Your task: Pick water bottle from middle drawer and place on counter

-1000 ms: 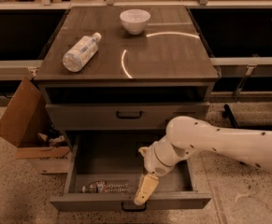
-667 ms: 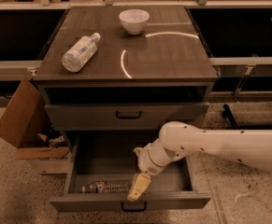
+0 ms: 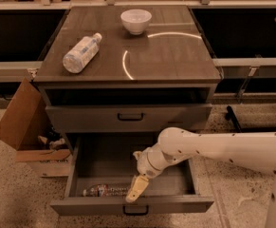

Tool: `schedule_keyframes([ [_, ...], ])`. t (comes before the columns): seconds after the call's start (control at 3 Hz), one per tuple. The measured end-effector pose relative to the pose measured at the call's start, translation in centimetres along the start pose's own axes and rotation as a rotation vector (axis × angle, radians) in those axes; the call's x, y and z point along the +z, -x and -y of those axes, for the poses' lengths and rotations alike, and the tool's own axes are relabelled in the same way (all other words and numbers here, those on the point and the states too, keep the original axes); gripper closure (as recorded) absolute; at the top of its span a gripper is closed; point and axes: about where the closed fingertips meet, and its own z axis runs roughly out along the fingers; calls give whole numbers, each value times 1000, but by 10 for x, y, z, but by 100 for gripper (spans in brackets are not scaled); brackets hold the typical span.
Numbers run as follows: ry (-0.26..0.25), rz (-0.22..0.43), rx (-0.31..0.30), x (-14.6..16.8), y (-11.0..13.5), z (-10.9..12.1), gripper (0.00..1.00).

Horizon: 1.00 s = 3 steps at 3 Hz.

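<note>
- Camera view — a grey cabinet is seen from above and in front, with its lowest drawer pulled wide open.
- The water bottle (image 3: 103,191) is laid on its side on the drawer's grey floor, close along the inside of the front wall, toward the left half.
- The gripper (image 3: 134,190) is being lowered toward the drawer, tilted toward the front wall, just at the right end of the water bottle; contact between them cannot be made out.
- The gripper is open and not grasping anything.
- The white arm (image 3: 218,148) is stretched in from the right, across the drawer's right side.
- The drawer above (image 3: 128,118) is shut, its dark handle centred on its front.
- The counter (image 3: 175,56) is marked by a bright curved reflection.
- On the counter, a bigger bottle (image 3: 82,53) is laid on its side near the left edge, and a white bowl (image 3: 136,21) is set upright near the back — well apart from each other.
- A cardboard box (image 3: 23,122) is seen on the floor, left of the cabinet.
</note>
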Motion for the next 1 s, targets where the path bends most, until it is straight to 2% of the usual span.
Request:
schedule_keyframes([
  [0.67, 1, 11, -55, 31, -2, 31, 0],
  [1.0, -32, 26, -72, 44, 0, 40, 0],
])
